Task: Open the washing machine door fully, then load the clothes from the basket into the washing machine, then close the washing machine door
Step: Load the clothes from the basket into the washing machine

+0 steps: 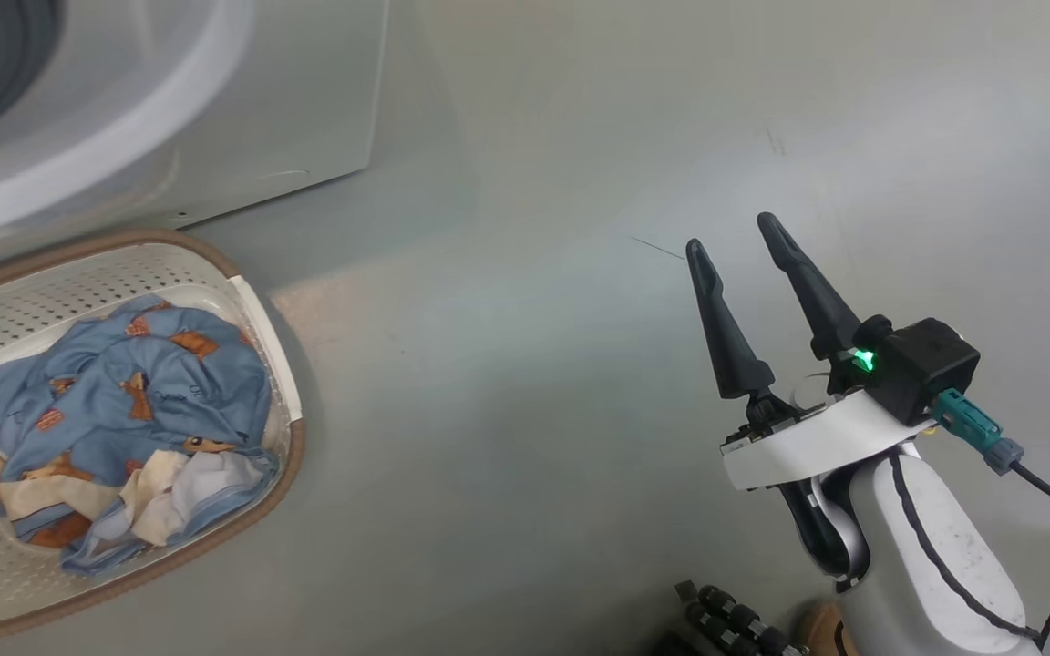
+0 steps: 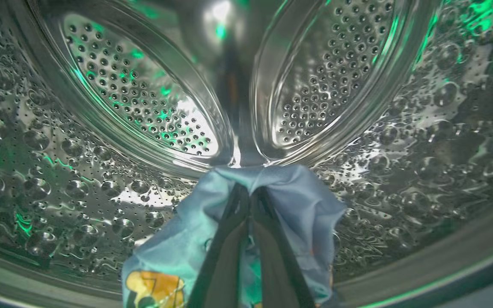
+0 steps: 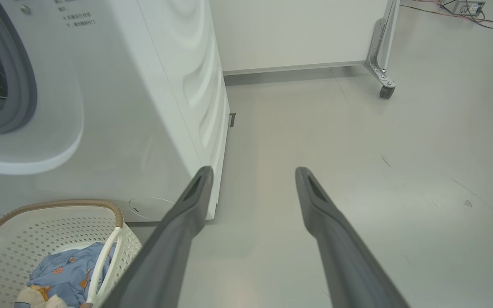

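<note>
1. The left gripper [image 2: 250, 192] is deep inside the steel drum [image 2: 135, 102] of the washing machine [image 1: 288, 91]. Its two dark fingers [image 2: 225, 252] are pinched together on a light blue garment [image 2: 310, 209].
2. That garment drapes around both fingers, and a yellow-orange print shows at its lower edge. It hangs in front of the dimpled drum wall. I cannot tell whether it touches the metal.
3. The right gripper [image 1: 731, 233] hovers over the bare grey floor [image 1: 534, 410]. Its jaws are spread wide with nothing between them, and it is well apart from the basket [image 1: 291, 456].
4. The basket stands on the floor just in front of the washing machine, beside its lower front corner.
5. The rest of the clothes [image 1: 142, 383] lie heaped in the basket: blue printed fabric, with a cream and pale-blue piece on the near side.
6. From the right wrist, the grey gasket [image 3: 22, 85] around the machine's mouth is uncovered.
</note>
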Available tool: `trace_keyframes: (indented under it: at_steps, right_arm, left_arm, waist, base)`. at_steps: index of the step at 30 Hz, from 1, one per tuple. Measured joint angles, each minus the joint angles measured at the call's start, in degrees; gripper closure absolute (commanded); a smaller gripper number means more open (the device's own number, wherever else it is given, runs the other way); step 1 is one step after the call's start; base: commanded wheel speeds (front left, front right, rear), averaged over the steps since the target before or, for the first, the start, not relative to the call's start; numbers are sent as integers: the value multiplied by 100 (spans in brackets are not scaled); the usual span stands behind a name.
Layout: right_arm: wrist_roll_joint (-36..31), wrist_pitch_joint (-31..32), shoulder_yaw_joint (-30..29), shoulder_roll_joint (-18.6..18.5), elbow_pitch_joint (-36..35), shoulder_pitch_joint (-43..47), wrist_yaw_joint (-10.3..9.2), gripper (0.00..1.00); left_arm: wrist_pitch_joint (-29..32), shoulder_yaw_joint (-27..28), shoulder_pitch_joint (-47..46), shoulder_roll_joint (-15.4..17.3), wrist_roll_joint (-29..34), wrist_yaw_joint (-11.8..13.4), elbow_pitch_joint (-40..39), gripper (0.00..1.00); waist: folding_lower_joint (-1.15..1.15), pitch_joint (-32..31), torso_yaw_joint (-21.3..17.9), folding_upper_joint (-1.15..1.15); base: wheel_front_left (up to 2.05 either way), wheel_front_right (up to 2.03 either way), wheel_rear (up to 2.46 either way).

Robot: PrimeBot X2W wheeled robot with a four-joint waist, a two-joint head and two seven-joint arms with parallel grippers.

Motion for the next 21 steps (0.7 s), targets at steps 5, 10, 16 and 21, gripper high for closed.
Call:
trace_keyframes:
  at_steps: [5, 10, 16, 21]
  right_arm:
    - [44, 0, 97, 3, -4, 3, 0, 0]
    - [49, 0, 115, 9, -40, 4, 0, 0]
    - [93, 0, 148, 22, -57, -2, -2, 0]
    - [94, 0, 183, 24, -55, -3, -4, 0]
  left_arm:
    - [260, 177, -525, 371, 24, 19, 136, 100]
    - [333, 254, -1034, 544, 44, 70, 175, 100]
    - [283, 301, -1280, 711, 87, 78, 437, 100]
    - [392, 198, -1312, 880, 271, 112, 755, 47]
  waist:
    - [0, 166, -271, 0]
    - [0, 404, -478, 0]
    - [0, 623, -675, 0]
    - [0, 699, -756, 0]
  base:
    - [0, 0, 0]
    - [0, 0, 0]
    - [0, 0, 0]
    - [0, 0, 0]
